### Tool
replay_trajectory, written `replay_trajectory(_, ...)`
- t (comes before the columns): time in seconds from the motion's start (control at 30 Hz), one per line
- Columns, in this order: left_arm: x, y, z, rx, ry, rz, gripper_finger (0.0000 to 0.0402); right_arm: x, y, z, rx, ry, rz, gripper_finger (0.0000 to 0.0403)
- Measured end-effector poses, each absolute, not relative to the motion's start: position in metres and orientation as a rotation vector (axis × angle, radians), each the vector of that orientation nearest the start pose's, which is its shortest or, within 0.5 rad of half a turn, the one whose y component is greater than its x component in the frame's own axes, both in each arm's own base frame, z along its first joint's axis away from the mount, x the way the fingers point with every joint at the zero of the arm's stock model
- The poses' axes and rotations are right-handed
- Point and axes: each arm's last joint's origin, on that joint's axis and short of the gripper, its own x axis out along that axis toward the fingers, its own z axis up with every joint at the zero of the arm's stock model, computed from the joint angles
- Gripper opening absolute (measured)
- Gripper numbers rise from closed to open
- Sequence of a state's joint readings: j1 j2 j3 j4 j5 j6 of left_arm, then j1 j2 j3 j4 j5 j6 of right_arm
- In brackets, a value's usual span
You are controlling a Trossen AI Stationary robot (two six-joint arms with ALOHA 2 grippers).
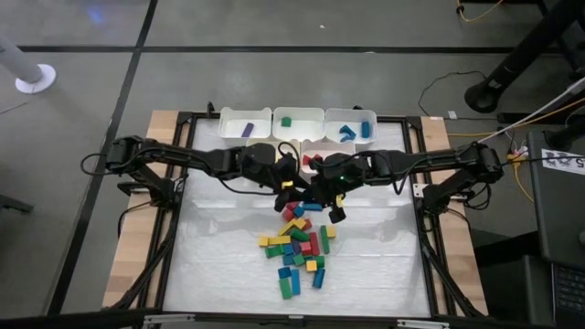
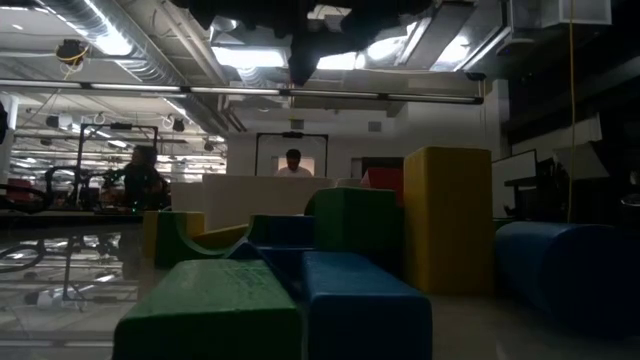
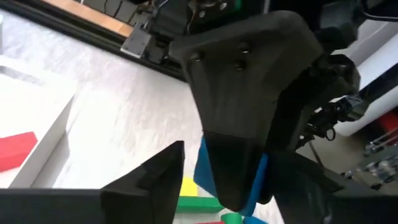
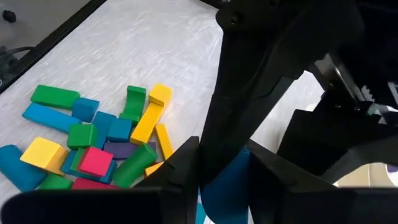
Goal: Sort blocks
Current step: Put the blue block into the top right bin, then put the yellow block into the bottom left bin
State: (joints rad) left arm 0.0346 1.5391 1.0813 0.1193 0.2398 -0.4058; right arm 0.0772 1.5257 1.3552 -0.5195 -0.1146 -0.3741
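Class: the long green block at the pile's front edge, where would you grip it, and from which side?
Grip the long green block across its long sides at mid-length, coming straight down. It lies flat with a blue block close along its right side; another blue block crowds its far end.

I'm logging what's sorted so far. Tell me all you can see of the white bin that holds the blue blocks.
The blue-block bin is a white rectangular tray with low walls, plastic by its look, the rightmost of three set side by side along the table's far edge. It sits level and open-topped. Three blue blocks lie inside. Its left wall adjoins the bin with one green block. No pincer touches it.
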Motion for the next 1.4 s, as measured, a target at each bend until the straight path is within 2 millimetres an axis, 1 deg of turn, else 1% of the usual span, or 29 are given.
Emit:
replay_trajectory(0.1,0.347,0.009,0.279,-0.455,0.401,-0.123,0.0223,0.331,0.028,0.320,-0.351,0.686,0.298,0.0102)
replay_trajectory(0.2,0.342,0.016,0.278,-0.435,0.434,-0.116,0.0228,0.329,0.026,0.317,-0.376,0.731,0.236,0.0098)
replay_trajectory(0.37,0.323,0.028,0.289,-0.391,0.483,-0.084,0.0225,0.324,0.020,0.312,-0.440,0.839,0.096,0.0099)
replay_trajectory(0.47,0.310,0.032,0.294,-0.373,0.528,-0.069,0.0224,0.322,0.009,0.310,-0.461,0.888,0.013,0.0100)
replay_trajectory(0.57,0.298,0.034,0.299,-0.355,0.562,-0.060,0.0224,0.320,-0.012,0.310,-0.476,0.937,-0.118,0.0099)
replay_trajectory(0.63,0.292,0.034,0.301,-0.343,0.587,-0.058,0.0224,0.317,-0.030,0.309,-0.475,0.978,-0.212,0.0098)
replay_trajectory(0.7,0.289,0.033,0.302,-0.338,0.603,-0.056,0.0224,0.312,-0.054,0.308,-0.446,1.014,-0.288,0.0098)
replay_trajectory(0.8,0.288,0.032,0.300,-0.337,0.620,-0.059,0.0224,0.303,-0.092,0.307,-0.363,1.045,-0.357,0.0098)
replay_trajectory(0.9,0.291,0.031,0.296,-0.332,0.633,-0.064,0.0223,0.293,-0.126,0.304,-0.272,1.058,-0.401,0.0098)
replay_trajectory(1.03,0.296,0.029,0.286,-0.308,0.662,-0.066,0.0223,0.284,-0.162,0.291,-0.164,1.088,-0.446,0.0111)
replay_trajectory(1.2,0.301,0.024,0.267,-0.271,0.727,-0.073,0.0223,0.280,-0.192,0.271,-0.082,1.146,-0.475,0.0128)
replay_trajectory(1.3,0.303,0.021,0.258,-0.269,0.760,-0.084,0.0223,0.279,-0.203,0.259,-0.052,1.179,-0.479,0.0137)
replay_trajectory(1.4,0.305,0.016,0.247,-0.268,0.801,-0.095,0.0223,0.282,-0.209,0.247,-0.034,1.214,-0.475,0.0148)
